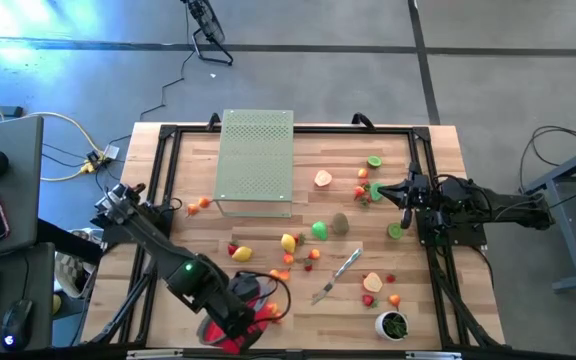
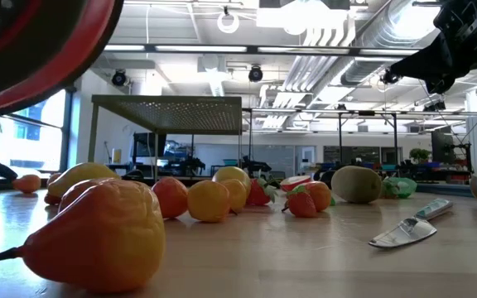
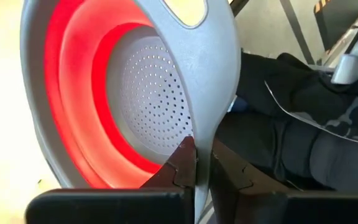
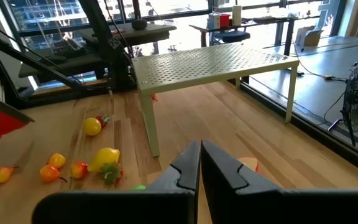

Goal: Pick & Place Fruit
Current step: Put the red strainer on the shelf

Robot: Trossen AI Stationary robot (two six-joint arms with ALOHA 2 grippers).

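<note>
Pinching the red bowl [image 3: 114, 99] rim, left fingers [image 3: 182, 163] clamp narrow; fruit [image 1: 288, 242] lies apart

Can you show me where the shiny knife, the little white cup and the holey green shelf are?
Silver knife [image 1: 340, 271], high view, on the middle of it.
Small white cup with green contents [image 1: 393, 325], high view, on the green inside.
Pale green perforated metal shelf [image 1: 256, 160], high view, centre of its top.

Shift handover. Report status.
Left gripper shut on red colander rim, lifted. Right gripper shut, empty. Fruit scattered on table; knife among it.
</note>
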